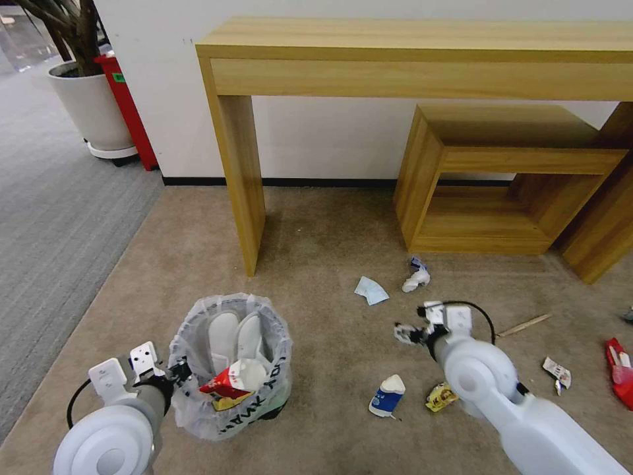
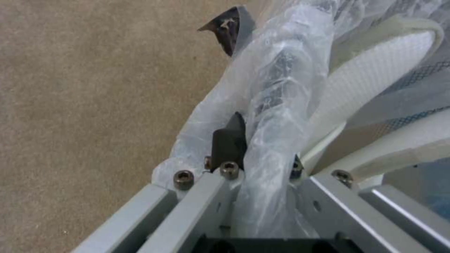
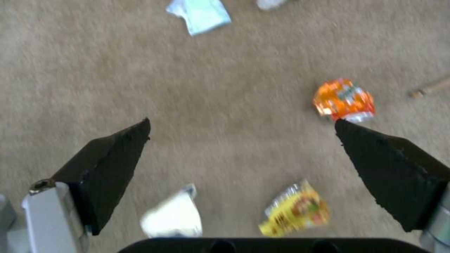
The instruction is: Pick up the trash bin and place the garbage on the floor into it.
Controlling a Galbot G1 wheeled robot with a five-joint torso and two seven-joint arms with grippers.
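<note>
Black and round, the trash bin (image 1: 231, 369) sits on the floor (image 1: 316, 264) at the robot's left, with a thin white bag (image 2: 276, 88) over its rim. Two white slippers (image 1: 232, 336) and a crushed red paper cup (image 1: 227, 382) are already inside. The left gripper (image 1: 177, 371) is at the bin's left rim. In the left wrist view its jaws are pressed on the rim and the bag, so it is pinching the bin.

The right gripper (image 1: 403, 333) hangs over the carpet with its jaws spread wide and nothing between them. In the right wrist view an orange wrapper (image 3: 344, 100) lies just beside one fingertip (image 3: 361, 140). A yellow wrapper (image 1: 440, 397) and a blue-white carton (image 1: 387, 396) lie on the carpet near the right arm. A blue tissue (image 1: 370, 290) and a crumpled white and blue wrapper lie farther off, toward the wooden table (image 1: 422, 53). A wooden stick (image 1: 524, 325), a small white packet (image 1: 557, 373) and a red wrapper (image 1: 620, 373) lie out to the right.

I think the robot is in the middle of the job: some trash is in, lots is left. The right hand looks ready to pick the next piece. It needs to go down over one piece, squeeze it, and carry it across to the bin.
</note>
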